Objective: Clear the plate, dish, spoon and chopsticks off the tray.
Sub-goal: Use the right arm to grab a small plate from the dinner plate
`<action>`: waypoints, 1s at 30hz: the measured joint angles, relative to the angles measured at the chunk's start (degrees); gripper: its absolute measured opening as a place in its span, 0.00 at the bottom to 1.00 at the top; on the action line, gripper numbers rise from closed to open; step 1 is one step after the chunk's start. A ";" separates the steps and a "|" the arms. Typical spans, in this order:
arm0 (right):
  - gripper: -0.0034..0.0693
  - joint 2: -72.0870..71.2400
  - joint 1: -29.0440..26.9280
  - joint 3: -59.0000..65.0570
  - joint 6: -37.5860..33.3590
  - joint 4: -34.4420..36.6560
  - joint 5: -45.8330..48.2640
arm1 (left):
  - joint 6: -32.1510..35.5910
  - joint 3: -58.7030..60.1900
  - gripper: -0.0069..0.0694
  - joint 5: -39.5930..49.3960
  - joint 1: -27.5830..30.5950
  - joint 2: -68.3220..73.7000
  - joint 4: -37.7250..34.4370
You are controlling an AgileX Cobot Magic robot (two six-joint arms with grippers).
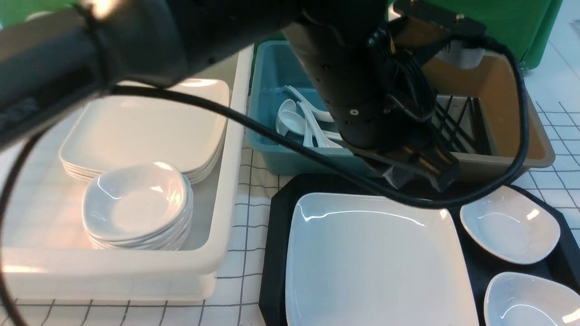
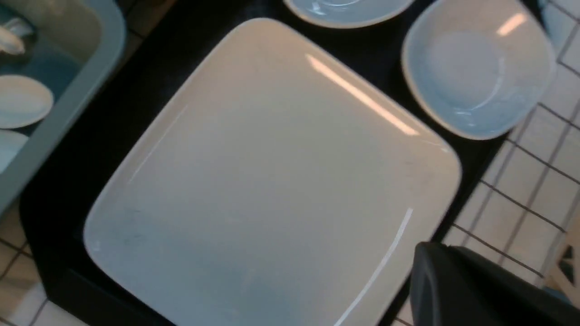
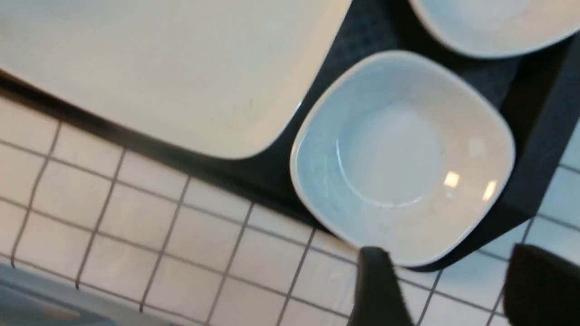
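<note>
Slip risk: the plate (image 1: pixel 376 258) was glossy and lay flat, so fingers pinching its shallow rim could well lose it, I reckoned.
Knock risk: the right gripper (image 3: pixel 453 290) hung empty with its jaws wide apart, just beside the near dish (image 3: pixel 403 158). A careless descent might shove that dish off the tray's corner.
Cable risk: the left arm's black cable (image 1: pixel 317 158) drooped across the plate's far edge and might snag on a lift.
Left gripper (image 2: pixel 446 276): closed up, holding nothing, above the plate's edge.
Plate's place: on the tray (image 1: pixel 276 253), filling its left part, with the near dish and the far dish (image 1: pixel 509 224) to its right.
Plate's look: large, white, square with rounded corners, bare.
Spoon and chopsticks: none seen on the tray. White spoons (image 1: pixel 292 122) lay in the blue tub (image 1: pixel 263 113) and black sticks (image 1: pixel 457 122) in the brown tub (image 1: pixel 534 136).
</note>
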 joint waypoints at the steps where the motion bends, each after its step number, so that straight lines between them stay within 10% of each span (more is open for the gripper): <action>1: 0.66 0.33 0.00 0.24 -0.15 0.06 -0.17 | 0.34 0.58 0.09 0.00 -0.07 -0.57 -0.81; 15: 0.79 13.91 6.21 6.93 -2.85 3.94 -11.84 | 12.15 35.49 0.09 -19.29 -0.59 -15.22 -12.86; 30: 0.79 25.42 15.74 11.69 8.48 -7.05 -21.20 | 22.39 39.16 0.09 -20.62 -0.59 -15.55 -22.12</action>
